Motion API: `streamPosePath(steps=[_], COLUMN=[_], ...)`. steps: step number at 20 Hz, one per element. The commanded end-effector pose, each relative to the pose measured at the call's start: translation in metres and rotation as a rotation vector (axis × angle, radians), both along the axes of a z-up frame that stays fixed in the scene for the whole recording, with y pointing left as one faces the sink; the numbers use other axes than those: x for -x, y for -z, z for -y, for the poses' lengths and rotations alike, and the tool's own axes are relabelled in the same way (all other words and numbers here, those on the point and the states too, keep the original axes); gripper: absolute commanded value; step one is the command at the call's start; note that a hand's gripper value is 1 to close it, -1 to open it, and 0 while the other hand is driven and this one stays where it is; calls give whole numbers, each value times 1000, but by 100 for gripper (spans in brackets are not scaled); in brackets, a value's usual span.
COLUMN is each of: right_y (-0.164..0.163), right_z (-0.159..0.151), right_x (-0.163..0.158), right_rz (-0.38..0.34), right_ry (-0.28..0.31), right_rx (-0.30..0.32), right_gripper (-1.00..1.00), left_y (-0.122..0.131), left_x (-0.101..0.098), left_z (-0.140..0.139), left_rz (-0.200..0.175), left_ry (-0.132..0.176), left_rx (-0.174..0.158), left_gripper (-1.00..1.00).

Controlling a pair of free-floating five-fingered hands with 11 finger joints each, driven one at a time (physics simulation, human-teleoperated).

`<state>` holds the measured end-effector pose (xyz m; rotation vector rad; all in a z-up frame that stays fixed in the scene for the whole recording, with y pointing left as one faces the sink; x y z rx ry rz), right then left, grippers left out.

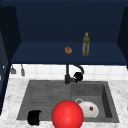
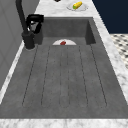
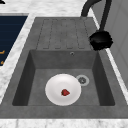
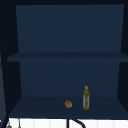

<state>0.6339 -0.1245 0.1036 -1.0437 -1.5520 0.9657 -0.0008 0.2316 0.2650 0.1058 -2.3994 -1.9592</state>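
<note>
1. Nearest you, the left hand (image 1: 34,117) hangs at the sink's (image 1: 27,100) front edge; fingers curled, holding nothing.
2. Red ball (image 1: 67,115) beside it, then the white plate (image 1: 89,109) in the basin.
3. Farther back, your right hand (image 1: 78,76) sits at the faucet (image 1: 67,75); can't tell whether its fingers grip it.

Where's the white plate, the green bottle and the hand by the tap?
Round white plate (image 3: 56,86), right side view, inner surface.
Tall green bottle (image 1: 86,46), front view, body.
Right black hand (image 1: 78,76), front view, palm.
</note>
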Motion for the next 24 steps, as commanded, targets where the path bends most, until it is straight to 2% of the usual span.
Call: streamPosePath(steps=[1,2,4,6,7,10,13,17,24], right_y=[19,17,12,5,4,2,-3,-4,-8], right_z=[13,15,8,7,8,16,31,46,72], right_x=[13,12,5,-2,-6,-1,11,28,58], right_rz=[20,35,70,59,59,89,76,-17,-132], right_ry=[33,25,-5,1,2,3,-7,-9,-15], right_rx=[-69,-65,0,22,26,21,6,15,24], right_gripper=[100,100,100,100,-100,-100,-100,-100,-100], left_y=[0,0,0,0,0,0,0,0,0], left_x=[0,0,0,0,0,0,0,0,0], left_z=[0,0,0,0,0,0,0,0,0], left_rz=[0,0,0,0,0,0,0,0,0], left_ry=[0,0,0,0,0,0,0,0,0], left_rx=[0,0,0,0,0,0,0,0,0], left_gripper=[0,0,0,0,0,0,0,0,0])
